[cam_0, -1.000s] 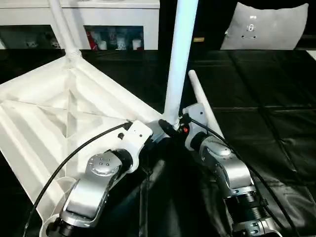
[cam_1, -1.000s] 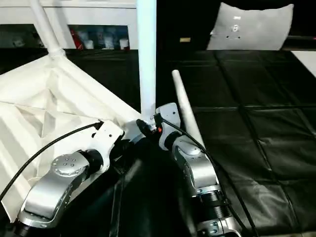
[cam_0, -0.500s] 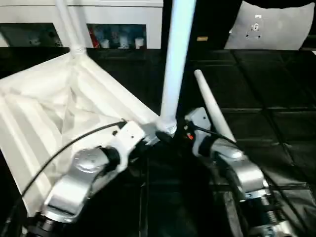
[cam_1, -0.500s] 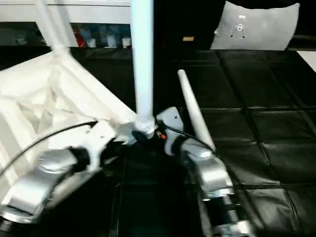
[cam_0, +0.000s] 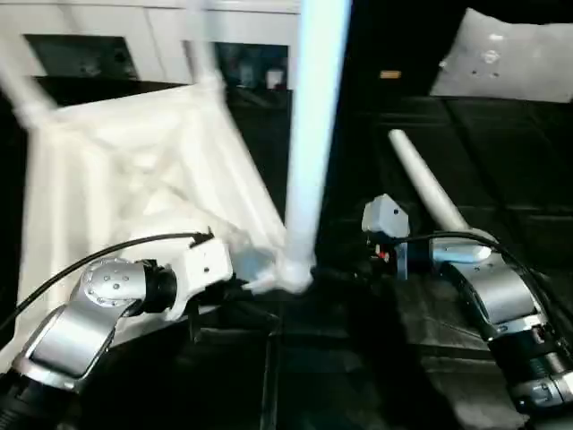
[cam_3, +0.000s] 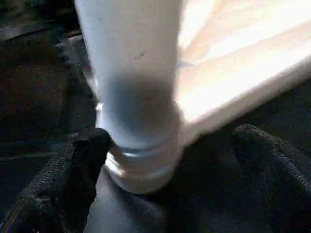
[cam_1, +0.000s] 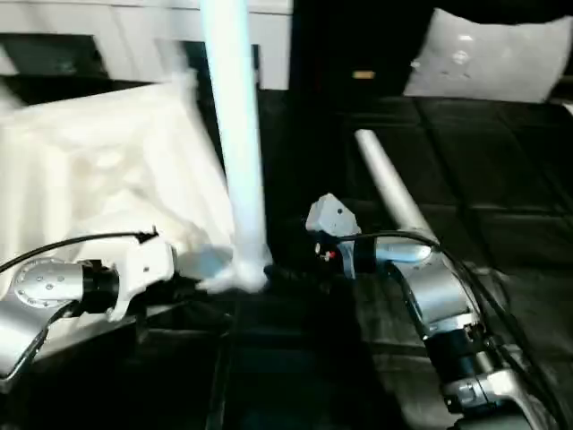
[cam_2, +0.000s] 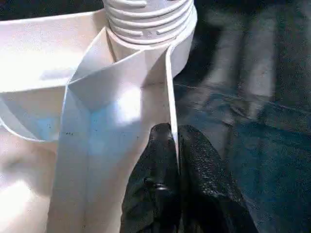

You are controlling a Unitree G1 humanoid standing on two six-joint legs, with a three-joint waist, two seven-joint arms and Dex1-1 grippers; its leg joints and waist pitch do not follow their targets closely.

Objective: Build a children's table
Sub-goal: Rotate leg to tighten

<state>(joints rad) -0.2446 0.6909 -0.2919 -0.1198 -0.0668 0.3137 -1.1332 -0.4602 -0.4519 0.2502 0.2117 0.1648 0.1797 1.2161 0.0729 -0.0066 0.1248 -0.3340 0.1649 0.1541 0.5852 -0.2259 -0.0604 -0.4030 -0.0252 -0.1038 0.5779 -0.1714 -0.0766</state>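
The children's table top (cam_0: 134, 170) lies upside down on the left, ribbed underside up. A white leg (cam_0: 309, 116) stands upright in its near corner socket (cam_2: 150, 29). Another leg (cam_0: 20, 90) rises from a far corner. A loose leg (cam_0: 428, 193) lies on the mat to the right. My left gripper (cam_2: 171, 133) is shut on the top's thin rim wall just beside that socket. My right gripper (cam_3: 175, 145) is open. Its fingers (cam_3: 82, 160) stand wide on either side of the upright leg's base.
A black padded mat (cam_0: 501, 134) covers the floor under everything. A white cabinet (cam_0: 134, 27) with glass doors runs along the back left. A white pillow-like pad (cam_0: 515, 63) leans at the back right.
My right gripper's fingers have spread off the upright leg's base and its wrist has drawn back to the right. The left gripper keeps its hold on the rim. The whole view has shifted.
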